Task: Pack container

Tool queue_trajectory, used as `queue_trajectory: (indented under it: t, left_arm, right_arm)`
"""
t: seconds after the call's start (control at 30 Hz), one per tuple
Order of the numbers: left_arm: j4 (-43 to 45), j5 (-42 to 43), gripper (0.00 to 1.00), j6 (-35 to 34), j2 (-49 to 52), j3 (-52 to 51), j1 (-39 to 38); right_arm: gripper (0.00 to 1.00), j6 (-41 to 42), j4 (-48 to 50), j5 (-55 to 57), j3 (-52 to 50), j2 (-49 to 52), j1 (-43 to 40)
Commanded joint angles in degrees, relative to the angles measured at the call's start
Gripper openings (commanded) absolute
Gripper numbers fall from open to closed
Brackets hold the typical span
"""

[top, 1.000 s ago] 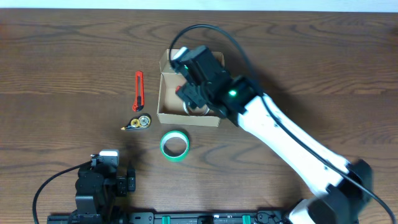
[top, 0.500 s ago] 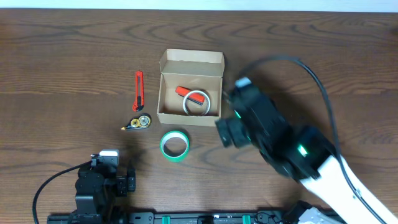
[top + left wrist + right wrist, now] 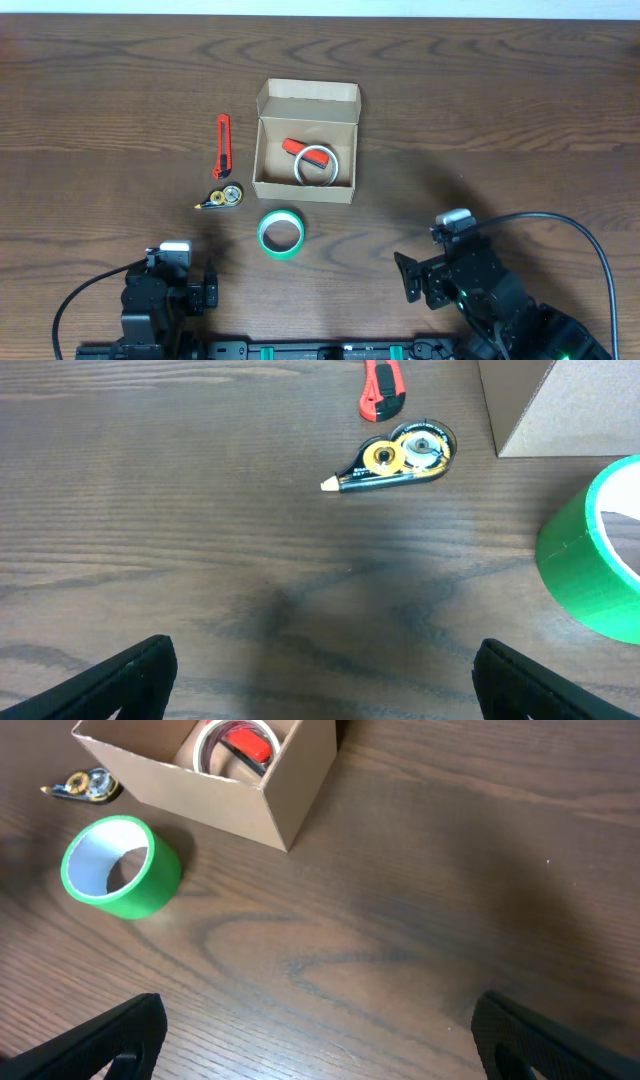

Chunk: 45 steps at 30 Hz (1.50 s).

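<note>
The tan cardboard container [image 3: 262, 160] stands open at mid table, flap lid tilted back. Inside lie a clear tape roll [image 3: 318, 166] and a red item [image 3: 296, 148]; they also show in the right wrist view [image 3: 235, 742]. A green tape roll [image 3: 281, 233] lies just in front of the box, also in the right wrist view [image 3: 120, 867] and left wrist view [image 3: 600, 550]. A red box cutter [image 3: 223, 145] and a correction tape dispenser [image 3: 222, 196] lie left of the box. My right gripper [image 3: 318, 1050] is open and empty at the front right. My left gripper [image 3: 320, 685] is open and empty at the front left.
The right arm [image 3: 470, 290] sits folded at the table's front right, the left arm [image 3: 160, 295] at the front left. The container's side wall shows in the left wrist view [image 3: 560, 405].
My right arm has pulled back from over the container to the front right, leaving the clear tape roll and red item in the box. The left arm has not moved.
</note>
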Motion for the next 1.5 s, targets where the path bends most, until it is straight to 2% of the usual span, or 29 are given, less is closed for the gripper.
queue_trajectory:
  t: [0.0,0.93,1.1,1.33,1.47]
  left_arm:
    - [-2.32,-0.55,0.96,1.01,-0.33,-0.63,0.22]
    - [-2.23,-0.57,0.95,1.01,1.79,1.73,0.07]
    - [-1.92,5.22,0.95,0.52,9.99,9.97,0.07]
    - [-2.08,17.14,0.95,0.31,28.37,27.19,0.07]
    - [-1.90,19.80,0.95,-0.74,37.11,35.34,0.07]
  right_arm:
    - [0.99,1.49,0.24,0.00,-0.90,-0.96,0.42]
    - [0.99,1.49,0.13,-0.02,-0.92,-0.92,0.42]
    - [0.99,1.49,0.13,-0.02,-0.92,-0.92,0.42]
    - [0.99,1.49,0.13,-0.02,-0.92,-0.92,0.42]
    - [0.99,1.49,0.13,-0.02,-0.92,-0.92,0.42]
